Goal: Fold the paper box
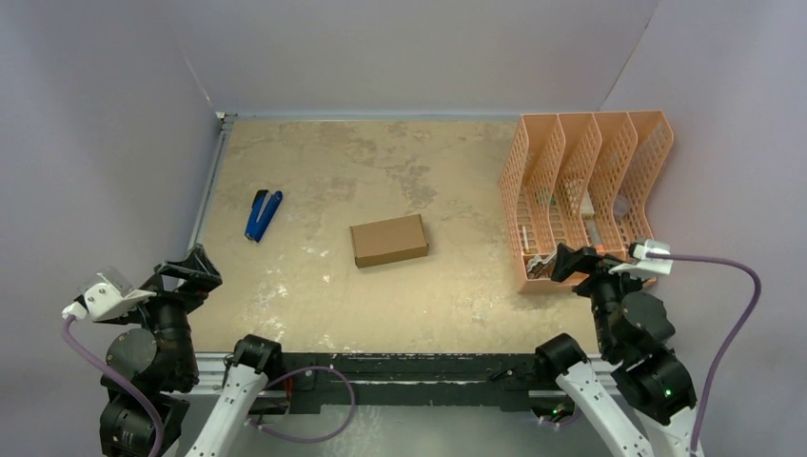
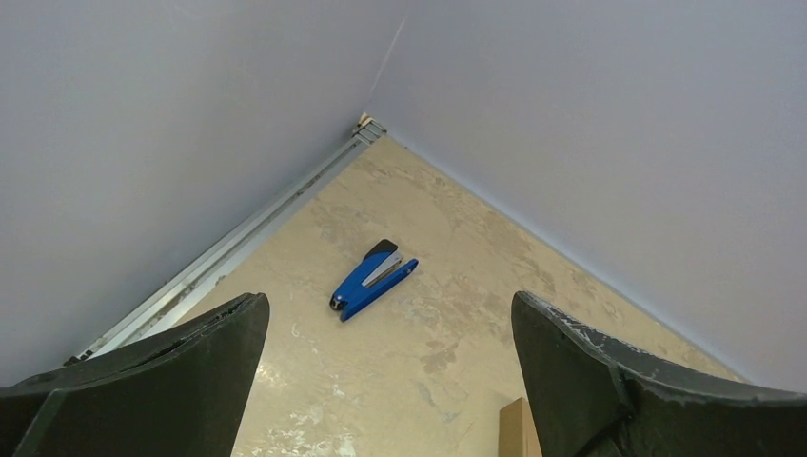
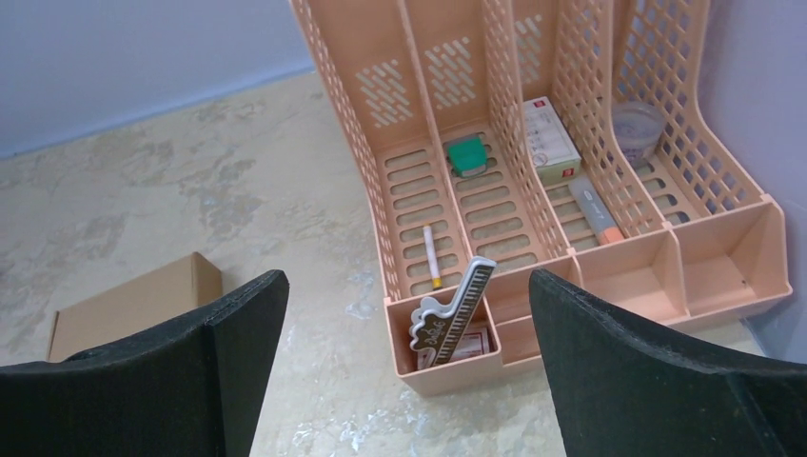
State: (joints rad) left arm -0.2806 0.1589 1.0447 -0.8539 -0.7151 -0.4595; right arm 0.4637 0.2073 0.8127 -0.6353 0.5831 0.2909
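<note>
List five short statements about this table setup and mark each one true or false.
1. The paper box lies on the table, touched by neither claw. True.
2. The left claw is shut on the blue stapler. False: it is open and empty, and the stapler lies on the table, apart from it.
3. The orange file rack stands at the right side of the table. True.
4. The file rack is empty. False: it holds small things, among them a white carton.
5. The right claw is open. True.
</note>
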